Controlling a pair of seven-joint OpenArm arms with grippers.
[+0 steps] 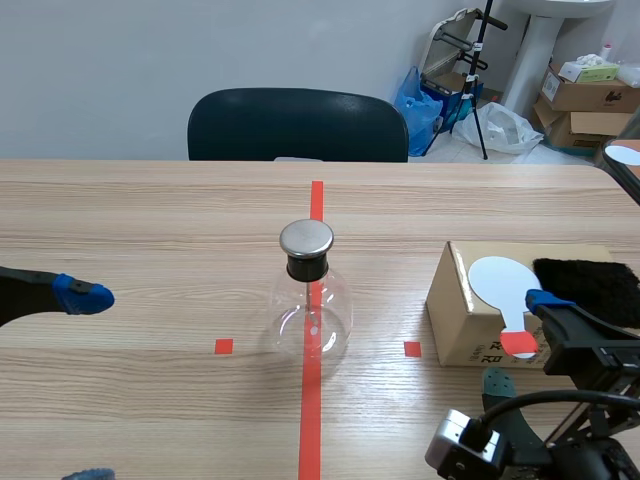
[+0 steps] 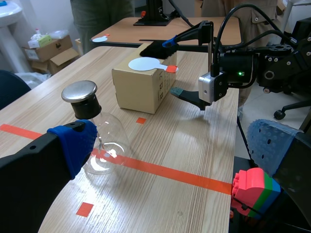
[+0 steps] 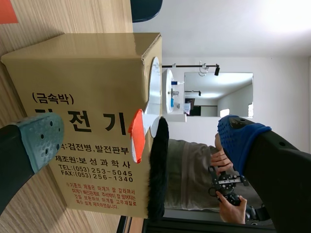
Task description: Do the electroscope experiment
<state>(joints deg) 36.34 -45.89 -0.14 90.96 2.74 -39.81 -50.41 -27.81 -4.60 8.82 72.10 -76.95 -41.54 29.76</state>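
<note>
The electroscope, a clear glass flask with a metal cap, stands on the red centre line. To its right a cardboard box carries a white paddle with a red handle and a black fur cloth. My right gripper is open at the box's near end, one finger above and one below the handle, not touching it. My left gripper is open, left of the flask.
A dark chair stands behind the table's far edge. Boxes and bags sit on the floor at the back right. A stack of coloured toy bricks shows under my left gripper's outer finger. A person's hands hold a controller beyond the box.
</note>
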